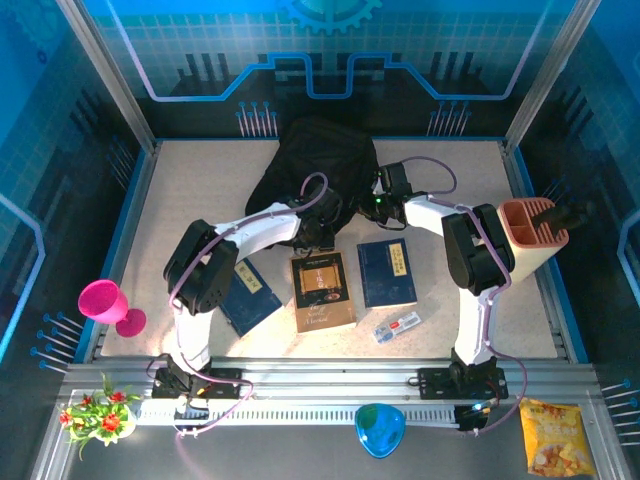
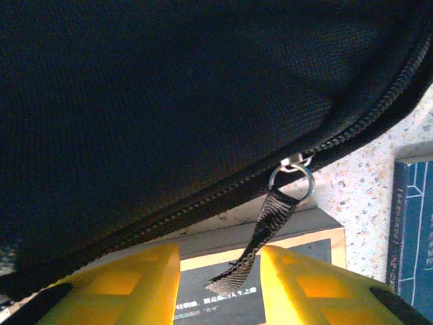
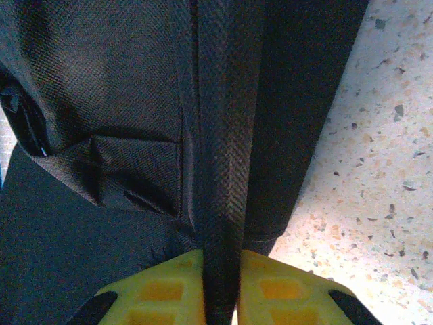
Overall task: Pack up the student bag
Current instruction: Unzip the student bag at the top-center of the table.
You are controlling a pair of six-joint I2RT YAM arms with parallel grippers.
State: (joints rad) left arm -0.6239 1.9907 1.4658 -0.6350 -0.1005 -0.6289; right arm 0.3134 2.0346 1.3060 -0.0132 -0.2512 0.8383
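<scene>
Speckled desk (image 1: 180, 200), blue-walled cell. Student bag (image 1: 315, 165) lay at far centre. Its zipper (image 2: 189, 210) ran slantwise along near edge and looked shut where we saw it. Left pincer (image 2: 220, 284) was nearer: fingers apart, zip pull (image 2: 272, 220) dangling between them, not gripped. Right pincer (image 3: 220, 288) was clamped on bag strap (image 3: 220, 135), likely bracing. We judged next move: close on pull, draw along zipper.

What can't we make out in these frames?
- Top view: the bag opening, hidden by the left arm and right arm over its near edge.
- Top view: the title on the brown book and what the small white packet is; too small.
- Left wrist view: where the zipper ends, cut off by the edges.
- Right wrist view: the strap beyond the top edge.
</scene>
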